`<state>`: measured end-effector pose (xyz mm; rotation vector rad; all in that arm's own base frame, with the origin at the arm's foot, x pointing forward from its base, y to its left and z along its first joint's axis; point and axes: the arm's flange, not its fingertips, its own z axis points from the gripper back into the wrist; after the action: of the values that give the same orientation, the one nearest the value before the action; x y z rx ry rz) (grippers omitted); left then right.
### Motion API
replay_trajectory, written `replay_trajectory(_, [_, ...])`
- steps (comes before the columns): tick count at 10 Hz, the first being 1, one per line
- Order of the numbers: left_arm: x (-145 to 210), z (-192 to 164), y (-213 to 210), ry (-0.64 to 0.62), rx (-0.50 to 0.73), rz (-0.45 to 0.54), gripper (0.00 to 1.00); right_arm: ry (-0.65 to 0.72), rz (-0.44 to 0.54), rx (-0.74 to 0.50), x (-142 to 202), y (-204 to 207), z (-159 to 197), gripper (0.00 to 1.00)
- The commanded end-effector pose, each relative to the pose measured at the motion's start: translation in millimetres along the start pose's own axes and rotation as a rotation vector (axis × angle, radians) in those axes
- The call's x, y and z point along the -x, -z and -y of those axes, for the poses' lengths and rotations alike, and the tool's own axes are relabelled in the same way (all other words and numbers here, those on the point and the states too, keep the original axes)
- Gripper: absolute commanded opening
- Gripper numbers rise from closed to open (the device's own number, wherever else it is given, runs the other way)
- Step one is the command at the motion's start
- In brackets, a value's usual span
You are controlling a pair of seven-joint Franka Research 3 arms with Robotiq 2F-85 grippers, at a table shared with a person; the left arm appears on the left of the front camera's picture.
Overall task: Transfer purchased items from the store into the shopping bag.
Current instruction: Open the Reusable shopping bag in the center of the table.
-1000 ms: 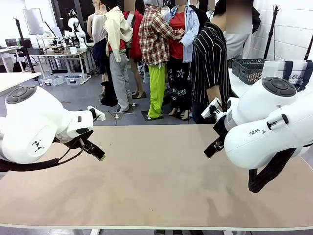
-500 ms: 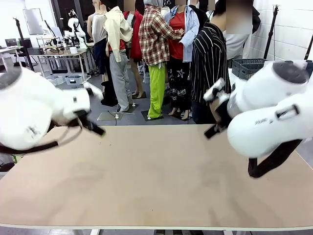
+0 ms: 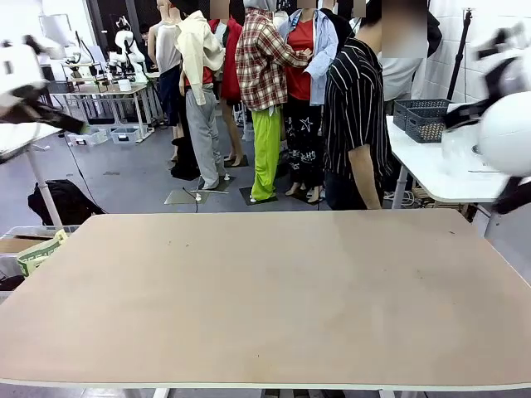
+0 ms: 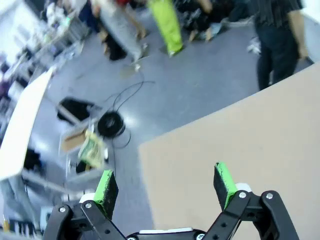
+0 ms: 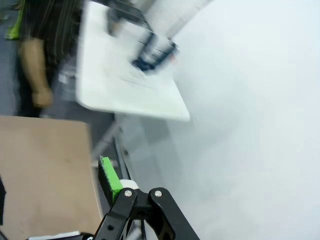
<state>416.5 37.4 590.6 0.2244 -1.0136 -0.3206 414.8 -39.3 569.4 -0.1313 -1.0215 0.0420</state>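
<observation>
Left jaws: wide open and empty, above the bench corner.
Right jaws: one green pad shows with nothing against it; I read them as open.
Basket: on the white side table, beside the shopping bag.
Items: I can't make them out; likely light, crinkly packets, so I'd pinch across the narrow side.
Bag: looks thin and floppy; I'd drop things in from above.

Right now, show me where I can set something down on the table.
The whole tan table is bare, from the near edge to the person at the far right. Crowded: the white side table, with the basket.
</observation>
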Motion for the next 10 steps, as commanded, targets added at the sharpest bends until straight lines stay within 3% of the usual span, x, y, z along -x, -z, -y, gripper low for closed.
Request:
replay_trajectory(1, [50.7,-41.2,13.2,-0.151,-0.05,-0.111,1.0,0.162,-0.062,0.09,29.9,32.6,34.0,1.0])
replay_trajectory(3, [105.5,-71.4,10.2,-0.303,-0.125,-0.223,1.0,0.372,-0.12,0.173,82.5,48.0,94.2,1.0])
replay_trajectory(5, [126.7,-80.6,13.5,-0.359,-0.109,-0.23,1.0,0.455,-0.131,0.159,118.0,64.0,116.1,1.0])
replay_trajectory(6, [123.4,-74.6,25.2,-0.363,-0.067,-0.223,1.0,0.444,-0.085,0.12,124.8,72.2,109.5,1.0])
replay_trajectory(7, [134.4,-92.1,12.0,-0.319,-0.122,-0.239,1.0,0.411,-0.192,0.187,112.8,57.5,127.1,1.0])
replay_trajectory(10, [134.4,-92.1,12.0,-0.319,-0.122,-0.239,1.0,0.411,-0.192,0.187,112.8,57.5,127.1,1.0])
